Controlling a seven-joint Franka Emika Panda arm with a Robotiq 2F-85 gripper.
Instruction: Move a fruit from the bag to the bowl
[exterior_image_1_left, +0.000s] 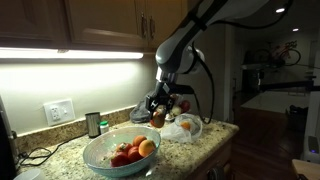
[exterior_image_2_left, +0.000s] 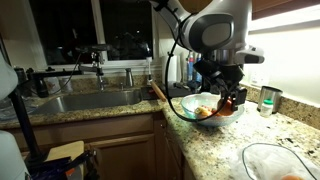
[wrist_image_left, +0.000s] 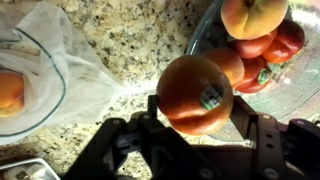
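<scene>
1. In an exterior view, the gripper (exterior_image_1_left: 158, 108) is clamping an orange fruit (exterior_image_1_left: 157, 117). It is hanging above the counter between the bag (exterior_image_1_left: 183, 127) and the bowl (exterior_image_1_left: 98, 160). The fruit is out of the bag but not yet in the bowl.
2. In an exterior view from the opposite side, the gripper (exterior_image_2_left: 229, 97) is standing close over the bowl (exterior_image_2_left: 188, 110). Whether the fruit is clearing the rim cannot be told here.
3. In the wrist view, the fingers (wrist_image_left: 150, 118) are pinching the fruit (wrist_image_left: 195, 92) on both sides. Below it is granite counter (wrist_image_left: 130, 40), just beside the bowl (wrist_image_left: 205, 35). A peach (wrist_image_left: 253, 15) and red fruit (wrist_image_left: 282, 40) are already filling part of the bowl.
4. Recommendation: shift sideways until the fruit is fully inside the rim, then lower near the pile. Release only when low, since a round fruit is likely to bounce or roll out.
</scene>
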